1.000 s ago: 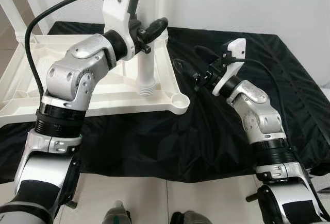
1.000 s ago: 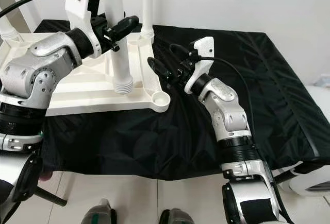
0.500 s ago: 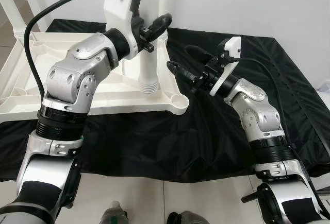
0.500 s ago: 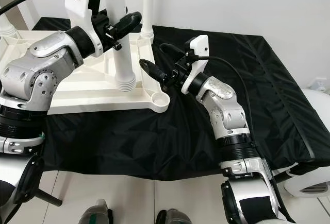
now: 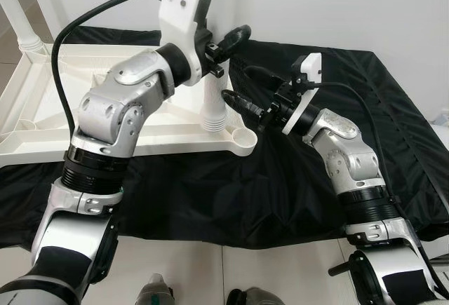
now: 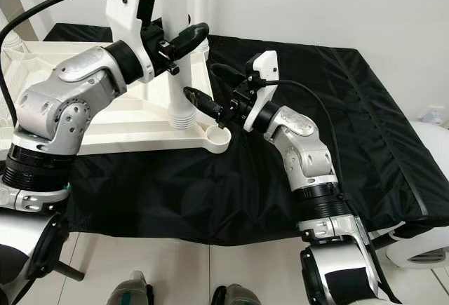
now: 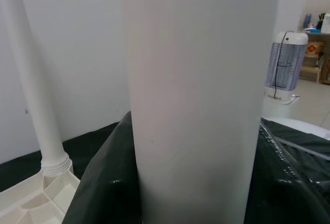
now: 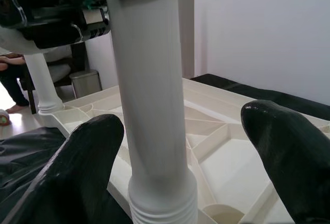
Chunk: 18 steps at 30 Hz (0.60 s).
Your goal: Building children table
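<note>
Setting: a white wall [image 5: 337, 3] stood behind a surface draped in a black cloth [image 5: 280, 179]; pale floor tiles [image 5: 280, 270] showed at the near edge.
Tabletop: the white children's tabletop [image 5: 42, 109] lay upside down on the black cloth, its ribbed underside facing up.
Corner socket: the round socket [image 5: 243, 137] at the near right corner of the tabletop was open, with nothing seated in it.
Fitted legs: a white leg [image 5: 19, 17] stood upright in the far left corner; another leg [image 6: 201, 3] stood at the far right corner.
Loose leg: the white leg [image 5: 212, 102] was upright with its threaded end down, just above the tabletop and just beside the corner socket; whether the thread touched the plastic could not be told.
Left gripper: the left gripper [image 5: 226, 45] was clamped on the loose leg well above its threaded end, the silver arm bent up and over the tabletop; in the left wrist view the leg's shaft [image 7: 198, 105] ran from top to bottom through the middle of the frame.
Right gripper: the right gripper [image 5: 247, 91] reached in from the right, level with the lower part of the loose leg, its black fingers [image 8: 82, 177] spread wide on either side of the shaft and not touching it.
Right arm: elbow bent, forearm angled in over the black cloth toward the corner socket.
</note>
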Tool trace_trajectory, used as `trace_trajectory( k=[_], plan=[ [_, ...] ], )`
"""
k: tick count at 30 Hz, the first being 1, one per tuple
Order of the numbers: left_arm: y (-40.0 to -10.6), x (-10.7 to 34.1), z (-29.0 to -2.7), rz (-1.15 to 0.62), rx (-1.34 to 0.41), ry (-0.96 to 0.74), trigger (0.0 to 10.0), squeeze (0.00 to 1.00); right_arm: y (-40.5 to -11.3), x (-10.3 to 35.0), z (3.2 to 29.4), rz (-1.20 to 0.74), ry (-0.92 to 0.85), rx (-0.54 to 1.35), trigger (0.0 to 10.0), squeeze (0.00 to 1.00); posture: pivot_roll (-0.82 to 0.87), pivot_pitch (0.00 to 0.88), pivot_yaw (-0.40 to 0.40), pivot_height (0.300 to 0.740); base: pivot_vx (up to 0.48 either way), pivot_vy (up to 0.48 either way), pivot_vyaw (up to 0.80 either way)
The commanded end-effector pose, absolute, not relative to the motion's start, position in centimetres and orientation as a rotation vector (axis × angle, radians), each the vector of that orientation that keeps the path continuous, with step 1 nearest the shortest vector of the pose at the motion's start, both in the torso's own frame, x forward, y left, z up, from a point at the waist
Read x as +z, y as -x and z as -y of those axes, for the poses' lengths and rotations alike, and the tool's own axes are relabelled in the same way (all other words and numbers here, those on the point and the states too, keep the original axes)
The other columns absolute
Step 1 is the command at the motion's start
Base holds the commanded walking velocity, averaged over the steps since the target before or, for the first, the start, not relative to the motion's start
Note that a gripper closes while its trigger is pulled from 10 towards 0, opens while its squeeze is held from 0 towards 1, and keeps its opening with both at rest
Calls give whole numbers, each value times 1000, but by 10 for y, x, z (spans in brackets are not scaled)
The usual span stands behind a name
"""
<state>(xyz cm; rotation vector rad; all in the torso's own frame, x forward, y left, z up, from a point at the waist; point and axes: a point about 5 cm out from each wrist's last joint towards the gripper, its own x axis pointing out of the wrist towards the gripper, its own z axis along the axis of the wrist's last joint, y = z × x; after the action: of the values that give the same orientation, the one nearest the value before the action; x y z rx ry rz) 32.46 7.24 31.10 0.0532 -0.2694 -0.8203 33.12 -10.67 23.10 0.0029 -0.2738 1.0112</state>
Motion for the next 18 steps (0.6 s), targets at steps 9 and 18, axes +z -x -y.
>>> trace_trajectory(
  k=[9,18],
  plan=[
    [-315,321,-54,304,-915,-73,10000,0,-338,231,96,267,-3,1043,10000,0,46,0,-91,740,0,0,0],
    [-309,322,-46,311,-948,-78,10000,0,-341,236,90,276,8,1060,10000,0,52,0,-92,740,0,0,0]
  ],
)
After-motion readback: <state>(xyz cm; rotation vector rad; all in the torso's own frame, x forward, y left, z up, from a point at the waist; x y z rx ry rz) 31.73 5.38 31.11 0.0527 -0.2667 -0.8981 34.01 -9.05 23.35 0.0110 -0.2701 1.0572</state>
